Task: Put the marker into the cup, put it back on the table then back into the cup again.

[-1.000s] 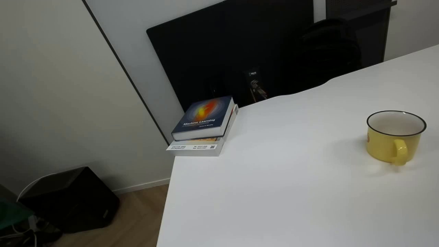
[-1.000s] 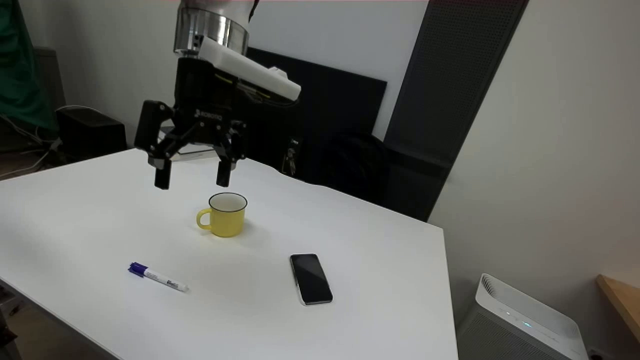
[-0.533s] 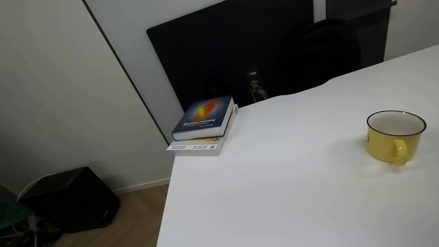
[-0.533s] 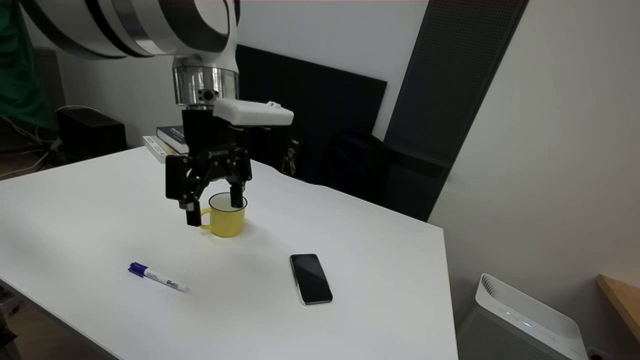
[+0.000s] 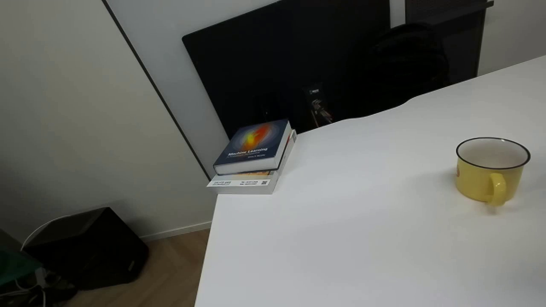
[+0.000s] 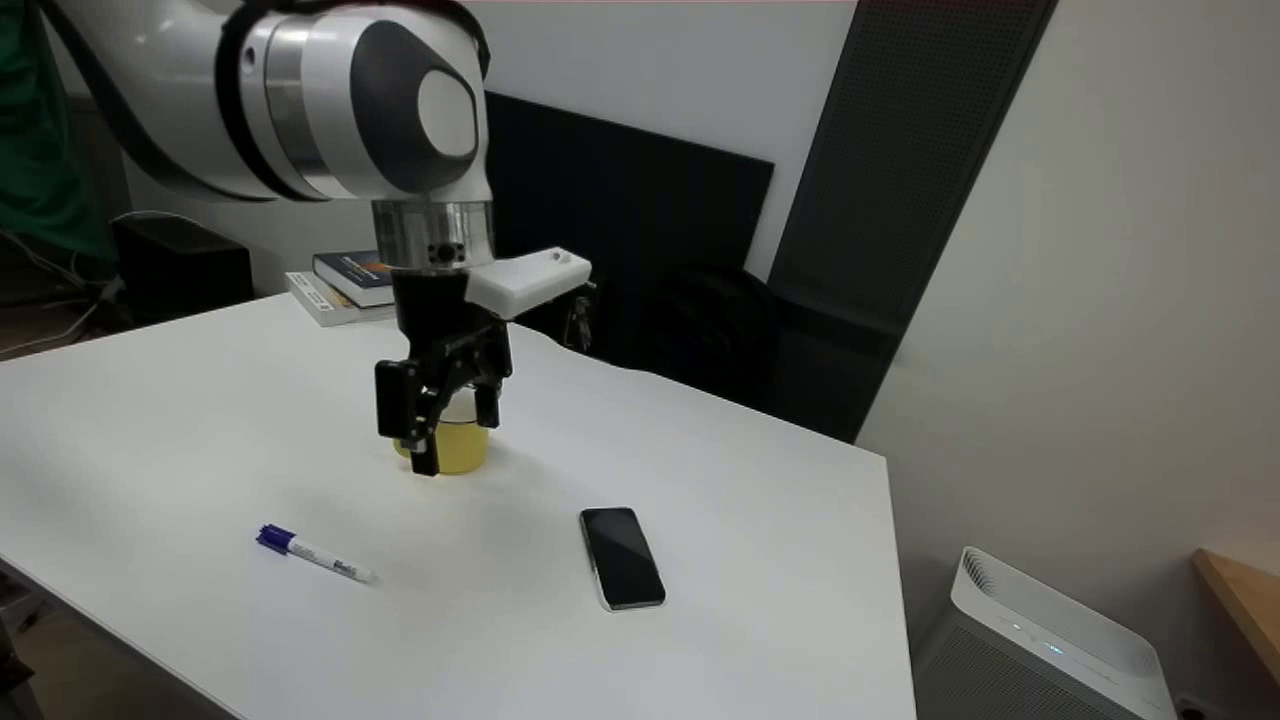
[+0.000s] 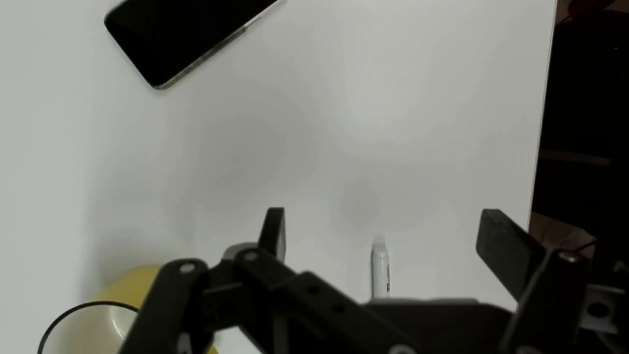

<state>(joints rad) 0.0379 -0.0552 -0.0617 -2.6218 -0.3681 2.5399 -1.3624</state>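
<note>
On the white table lies the marker, white-bodied with a purple cap. The yellow cup stands upright with its handle to the side. My gripper is open above the table and partly covers the cup in that exterior view. Seen from the wrist, the marker's white end shows in the gap between the spread fingers, lower down on the tabletop and untouched. Its capped end is hidden there by the gripper body. The cup's mouth appears at lower left, beside one finger.
A dark phone lies right of the marker, and at upper left in the wrist view. Two stacked books sit at a table corner. A black panel stands behind the table, whose edge runs along the wrist view's right.
My gripper has come down and slightly right in an exterior view, turning as it went, and now overlaps the cup there. It stays open. Marker, cup and phone have not moved.
</note>
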